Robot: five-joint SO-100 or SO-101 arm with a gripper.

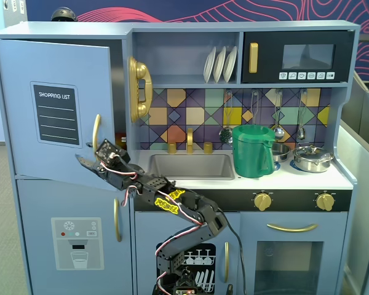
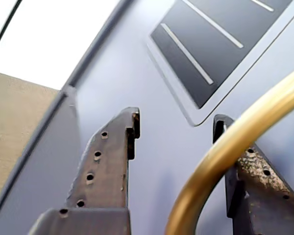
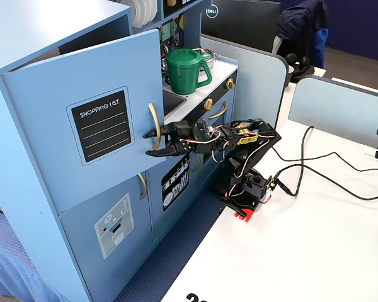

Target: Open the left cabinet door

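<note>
My black two-finger claw (image 2: 176, 127) gapes wide, gripping nothing, its fingers straddling the curved gold upright handle (image 2: 225, 152) of the light-blue chalkboard-panelled door (image 3: 82, 135), already ajar.

Green pitcher (image 1: 253, 150) on the counter beside the sink (image 1: 190, 166), steel pot (image 1: 312, 158) further right.
</note>
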